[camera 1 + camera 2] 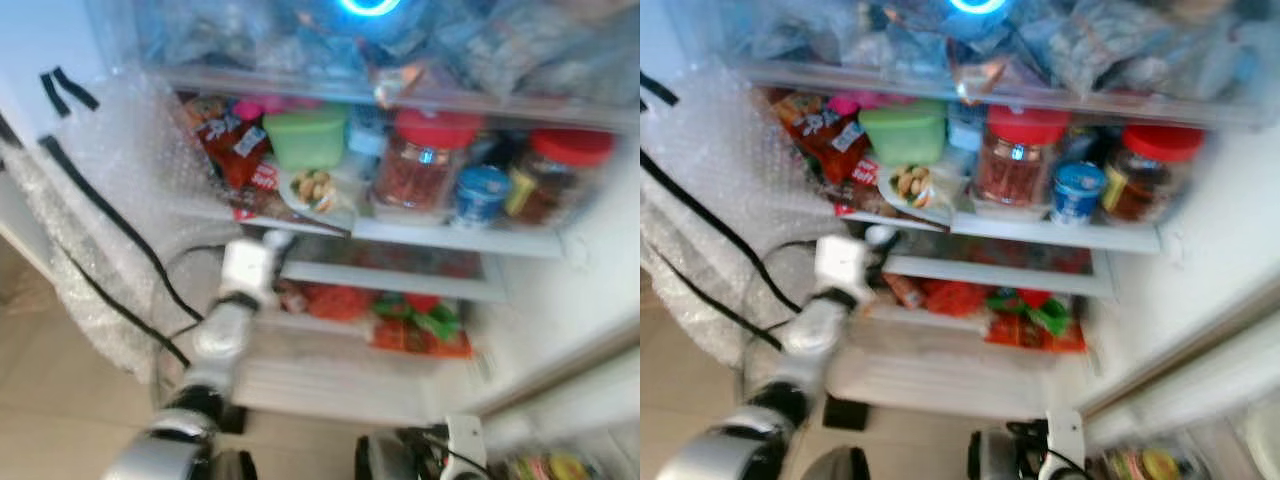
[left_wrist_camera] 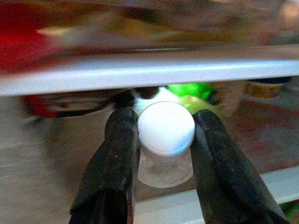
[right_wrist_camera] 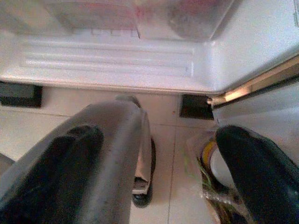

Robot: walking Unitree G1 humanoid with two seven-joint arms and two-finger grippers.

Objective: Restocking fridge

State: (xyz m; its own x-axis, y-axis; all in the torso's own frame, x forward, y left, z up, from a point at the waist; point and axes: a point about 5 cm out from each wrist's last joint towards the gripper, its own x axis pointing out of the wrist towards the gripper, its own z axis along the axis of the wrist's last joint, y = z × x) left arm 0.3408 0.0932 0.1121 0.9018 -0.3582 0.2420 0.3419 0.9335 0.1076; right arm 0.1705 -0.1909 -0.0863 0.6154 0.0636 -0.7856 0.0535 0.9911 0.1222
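Observation:
The fridge stands open before me, its middle shelf (image 1: 450,238) packed with food. My left gripper (image 2: 163,116) is shut on a small clear bottle with a white cap (image 2: 166,128). It holds the bottle just under the front edge of that shelf (image 2: 149,72), at the left of the lower compartment (image 1: 272,242). My right gripper (image 3: 159,140) hangs low by the fridge's foot (image 1: 440,450), fingers (image 3: 257,172) open above the floor.
The middle shelf carries a green tub (image 1: 306,137), red packets (image 1: 235,145), a packet with food (image 1: 315,188) pictured on it, two red-lidded jars (image 1: 425,160) and a blue cup (image 1: 480,193). Red and green packs (image 1: 420,320) lie below. Bubble wrap with black cables (image 1: 110,200) hangs at the left.

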